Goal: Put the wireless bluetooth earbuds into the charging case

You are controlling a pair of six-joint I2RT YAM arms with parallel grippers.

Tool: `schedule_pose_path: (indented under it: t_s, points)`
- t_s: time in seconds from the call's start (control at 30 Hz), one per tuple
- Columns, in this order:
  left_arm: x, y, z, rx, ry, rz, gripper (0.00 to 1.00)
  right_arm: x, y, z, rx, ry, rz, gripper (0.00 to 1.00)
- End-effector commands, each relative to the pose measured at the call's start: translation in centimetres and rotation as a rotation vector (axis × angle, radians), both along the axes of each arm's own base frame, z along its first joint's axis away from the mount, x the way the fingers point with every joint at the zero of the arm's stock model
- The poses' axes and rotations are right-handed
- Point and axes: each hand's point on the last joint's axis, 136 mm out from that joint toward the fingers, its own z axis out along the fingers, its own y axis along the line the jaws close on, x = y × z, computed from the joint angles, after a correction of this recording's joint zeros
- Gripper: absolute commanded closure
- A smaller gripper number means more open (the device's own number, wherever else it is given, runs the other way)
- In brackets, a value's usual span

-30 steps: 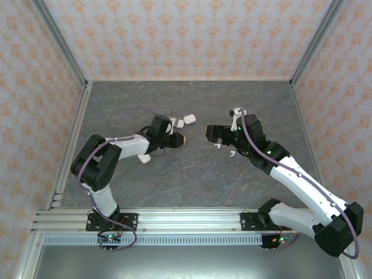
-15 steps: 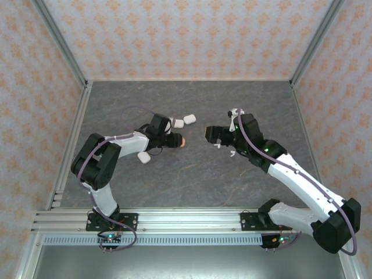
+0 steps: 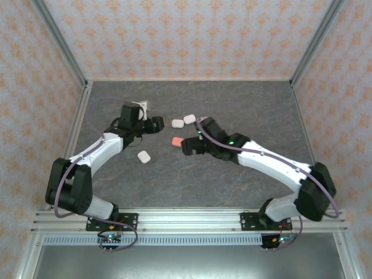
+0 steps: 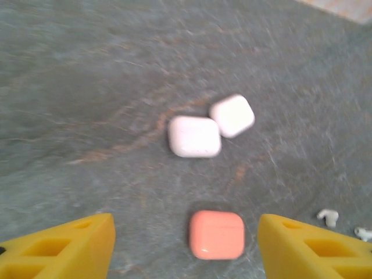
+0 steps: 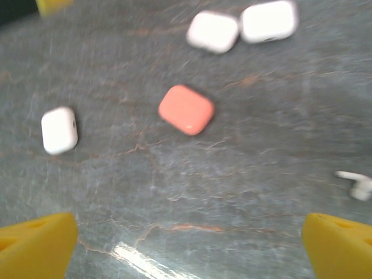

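Two white earbuds (image 4: 328, 217) lie loose on the grey table (image 3: 232, 99), to the right of the salmon case (image 4: 216, 234) on my left wrist feed, apart from it and close to the right-hand yellow finger. None sits in a case. The salmon case looks closed and rests flat.

My left gripper (image 3: 156, 124) hangs to the left of the salmon case, apart from it. Its yellow fingers (image 4: 70, 244) are spread wide with nothing between them but table and that case lying ahead. My right gripper (image 3: 187, 145) sits just beside the salmon case on its right, jaws at full spread and holding nothing.

Beyond the salmon case a pair of white cases (image 3: 183, 121) lies touching each other, both closed. A lone white case (image 3: 143, 156) lies to its near left, well apart. On the right wrist feed a white earbud (image 5: 357, 186) lies well off to the right of the salmon case.
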Motion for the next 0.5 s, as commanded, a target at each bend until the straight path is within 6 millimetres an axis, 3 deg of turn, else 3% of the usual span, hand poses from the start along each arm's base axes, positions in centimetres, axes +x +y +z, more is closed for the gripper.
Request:
schedule_pose_path:
  t_s: [0.0, 0.23, 0.47]
  points:
    - [-0.3, 3.0, -0.4, -0.073, 0.016, 0.083, 0.33, -0.1, 3.5, -0.6, -0.054, -0.021, 0.029, 0.01]
    - [-0.7, 9.0, -1.3, -0.163, 0.027, 0.249, 0.32, -1.2, 11.5, -4.3, -0.139, 0.011, 0.150, 0.01]
    - [-1.4, 12.0, -1.8, -0.182, 0.028, 0.335, 0.30, -0.9, 16.0, -8.5, -0.209, 0.051, 0.199, 0.01]
